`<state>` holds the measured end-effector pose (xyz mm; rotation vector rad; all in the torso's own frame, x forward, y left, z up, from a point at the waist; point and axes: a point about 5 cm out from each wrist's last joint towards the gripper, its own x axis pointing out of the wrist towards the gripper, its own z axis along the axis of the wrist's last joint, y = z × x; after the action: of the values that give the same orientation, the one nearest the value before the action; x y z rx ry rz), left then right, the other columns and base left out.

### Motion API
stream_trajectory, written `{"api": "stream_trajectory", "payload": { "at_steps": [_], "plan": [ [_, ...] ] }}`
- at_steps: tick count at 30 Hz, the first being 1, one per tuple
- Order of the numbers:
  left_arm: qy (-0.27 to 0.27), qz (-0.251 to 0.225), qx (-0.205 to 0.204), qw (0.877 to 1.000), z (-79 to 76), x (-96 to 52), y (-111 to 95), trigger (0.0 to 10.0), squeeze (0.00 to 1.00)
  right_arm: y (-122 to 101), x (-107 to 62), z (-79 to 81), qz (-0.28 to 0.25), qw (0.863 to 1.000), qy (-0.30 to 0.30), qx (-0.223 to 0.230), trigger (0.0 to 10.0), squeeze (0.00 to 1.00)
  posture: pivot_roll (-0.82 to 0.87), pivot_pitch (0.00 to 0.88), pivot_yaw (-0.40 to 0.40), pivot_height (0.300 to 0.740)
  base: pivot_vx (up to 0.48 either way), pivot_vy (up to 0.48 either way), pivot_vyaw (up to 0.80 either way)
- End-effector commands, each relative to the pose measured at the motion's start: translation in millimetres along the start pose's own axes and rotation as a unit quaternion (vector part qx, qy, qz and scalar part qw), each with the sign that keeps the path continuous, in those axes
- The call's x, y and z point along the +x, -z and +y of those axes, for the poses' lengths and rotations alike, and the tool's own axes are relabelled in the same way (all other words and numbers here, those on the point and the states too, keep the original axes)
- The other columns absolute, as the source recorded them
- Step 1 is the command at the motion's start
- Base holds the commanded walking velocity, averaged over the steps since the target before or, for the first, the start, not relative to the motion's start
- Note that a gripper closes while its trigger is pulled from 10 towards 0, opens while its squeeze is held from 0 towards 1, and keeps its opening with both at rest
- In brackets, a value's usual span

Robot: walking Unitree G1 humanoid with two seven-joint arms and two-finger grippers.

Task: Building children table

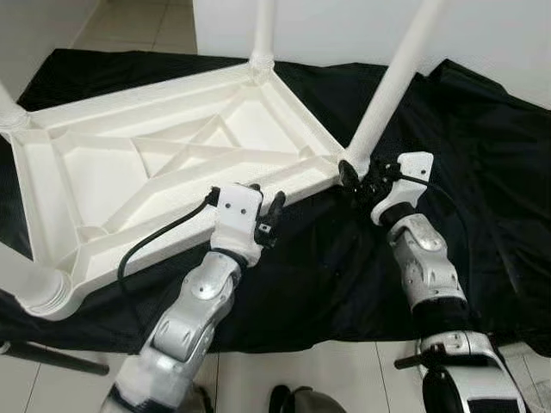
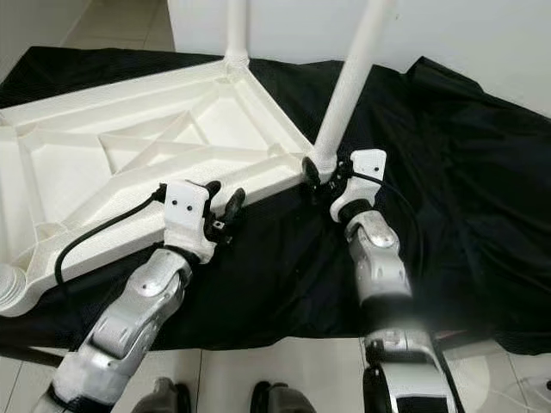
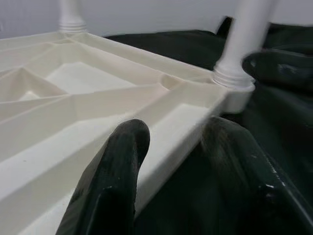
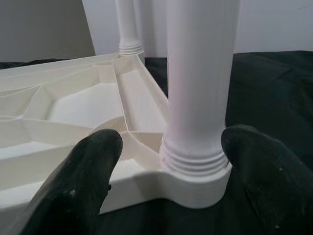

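Note:
A white plastic children's table top (image 1: pixel 172 163) lies upside down on a black cloth (image 1: pixel 482 172), ribbed underside up. White legs stand in its corners: a far leg (image 1: pixel 263 34), a near-right leg (image 1: pixel 392 86) and a near-left leg (image 1: pixel 34 288). My right gripper (image 1: pixel 362 176) is open at the threaded base of the near-right leg (image 4: pixel 195 98), one black finger on each side of the collar. My left gripper (image 1: pixel 265 206) is open at the table's near rim (image 3: pixel 186 122); one finger is above the rim, the other above the cloth.
The cloth covers a raised work table under and right of the children's table, up to a white wall (image 1: pixel 344 26) behind. Pale tiles (image 1: pixel 344 379) show in front of the cloth. A dark rod (image 1: pixel 52 357) juts out above the tiles at the near left.

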<state>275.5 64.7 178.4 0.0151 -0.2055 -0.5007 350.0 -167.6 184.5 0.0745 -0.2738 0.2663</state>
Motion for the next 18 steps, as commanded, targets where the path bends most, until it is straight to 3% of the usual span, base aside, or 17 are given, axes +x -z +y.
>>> {"api": "stream_trajectory", "payload": {
  "at_steps": [1,8,12,16,18],
  "plan": [
    [0.147,0.011,-0.003,0.989,-16.5,-4.8,2,10.0,0.00,2,-3.6,0.9,-0.001,1.000,0.002,0.005,10.0,0.00,-0.01,0.178,-0.053,0.740,0.000,0.000,0.00],
    [0.114,0.055,0.030,0.991,9.5,-18.7,14,10.0,0.00,-1,-16.8,12.4,-0.023,1.000,-0.005,0.019,10.0,0.00,-0.01,0.176,-0.041,0.740,0.000,0.000,0.00],
    [0.095,0.068,0.045,0.992,18.8,-19.9,18,10.0,0.00,-4,-19.8,15.0,-0.028,0.999,-0.008,0.018,10.0,0.00,-0.02,0.177,-0.040,0.740,0.000,0.000,0.00],
    [0.059,0.094,0.093,0.990,39.4,-17.6,26,10.0,0.00,-14,-23.5,16.1,-0.043,0.999,-0.001,0.013,10.0,0.00,-0.04,0.179,-0.031,0.740,0.000,0.000,0.00],
    [0.059,0.095,0.096,0.989,40.3,-17.3,27,10.0,0.00,-15,-23.8,15.9,-0.045,0.999,0.000,0.013,10.0,0.00,-0.04,0.179,-0.028,0.740,0.000,0.000,0.00]
  ]
}}
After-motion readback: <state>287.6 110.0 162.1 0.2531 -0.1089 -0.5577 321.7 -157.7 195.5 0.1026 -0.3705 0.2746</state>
